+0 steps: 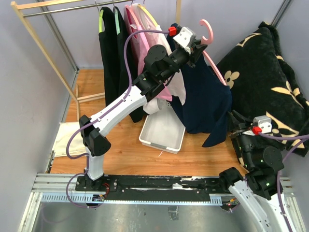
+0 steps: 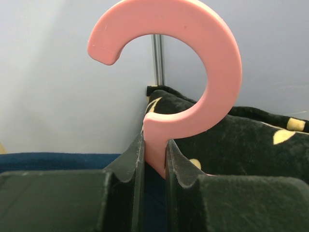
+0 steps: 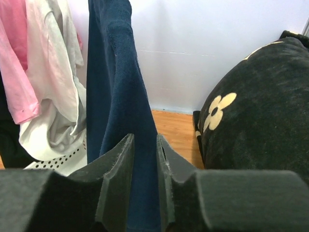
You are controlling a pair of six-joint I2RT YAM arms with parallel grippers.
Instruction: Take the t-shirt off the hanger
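The t-shirt [image 1: 205,104], navy, hung in the air from a pink hanger [image 1: 208,30], just right of the garments on the rail [image 1: 72,7] and above the far side of a white bin [image 1: 161,134]. Its body fell to a low corner close to the right arm. The left tool [image 2: 154,157] was clamped on the hanger's neck just below the hook, jaws pressed flat on either side of the pink plastic. The right tool [image 3: 145,145] stood nearly closed with a fold of the navy cloth running down between its jaws. It was not yet pinching the fabric, and the wrist view did not show how deep the cloth sat. The step in hand seemed to be drawing the shirt off. To do that well, the left tool should hold the hanger high and level while the right one pulls down and out to the right, along the slope of the hanger's shoulder. That way the neck opening slides off the end rather than bunching on the collar, whereas a straight downward tug would load the neck and twist the hanger in its grip. The left arm reached up and forward from its base, elbow bent, wrist turned rightward at the hook. The right arm sat folded low at the near right corner, wrist aimed left at the hem, beside a dark flowered cushion [image 1: 270,72].
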